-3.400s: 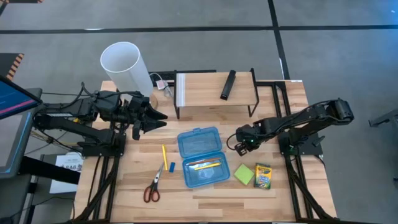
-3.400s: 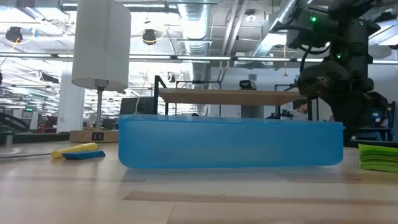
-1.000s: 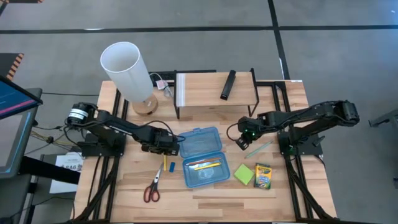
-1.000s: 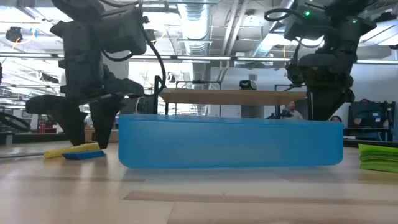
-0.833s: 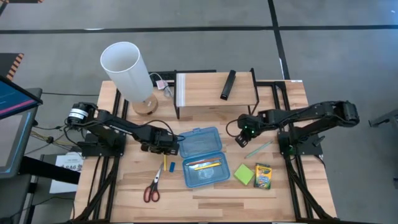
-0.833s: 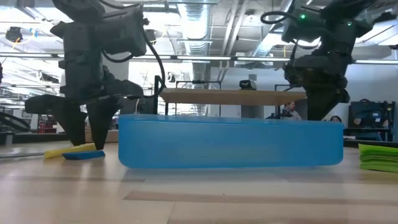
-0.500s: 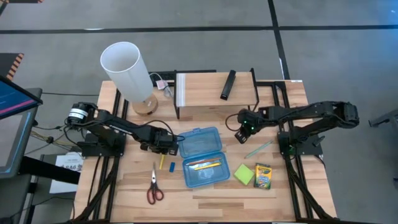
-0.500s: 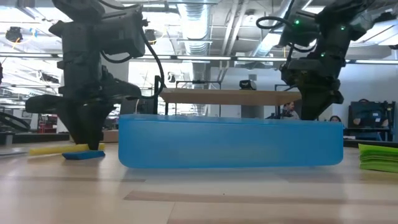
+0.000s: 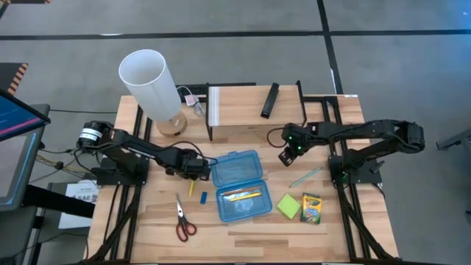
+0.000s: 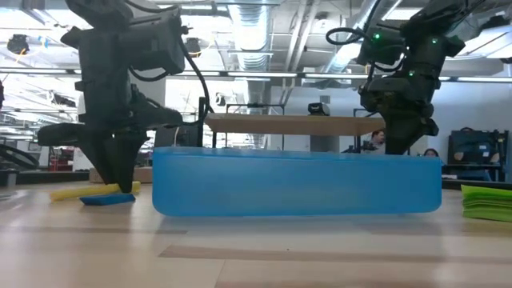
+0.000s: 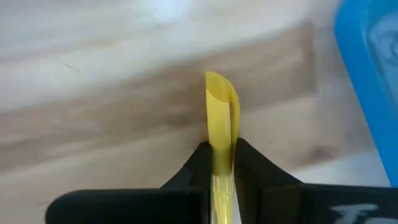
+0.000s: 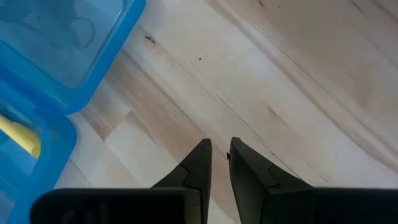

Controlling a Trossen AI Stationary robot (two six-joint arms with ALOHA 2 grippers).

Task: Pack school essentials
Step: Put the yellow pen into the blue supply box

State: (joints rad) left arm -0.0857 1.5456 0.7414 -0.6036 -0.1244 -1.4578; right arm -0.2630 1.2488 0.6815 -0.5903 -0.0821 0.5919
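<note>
Scissors (image 9: pixel 181 219) with red handles lie nearest the front edge of the table (image 9: pixel 243 239) on our left side, slightly shifted from before, and the green sticky-note pad (image 9: pixel 288 206) and crayon box (image 9: pixel 312 209) sit at the same depth on our right. Between them stands the open blue case (image 9: pixel 239 184), with pencils already lying in its tray.

Just left of the case, our left gripper (image 9: pixel 193 174) is closed on a yellow pencil (image 11: pixel 221 118); the left wrist view shows both fingers pinching it, with a good length sticking out past them. The tiny blue eraser (image 9: pixel 203 196) lies on the wood just beside that spot. We judge the step in hand to be lifting this pencil and laying it in the case. To do it well, we should raise it straight up until the free end clears the case wall, turn it to lie along the tray's length beside the pencils already there, and lower it before letting go.

Further back, our right gripper (image 9: pixel 288 157) hovers over bare wood beyond the case's right side, its fingers nearly together with a narrow gap and nothing between them. The pale green pen (image 9: pixel 306 177) lies near it, still to be packed.
</note>
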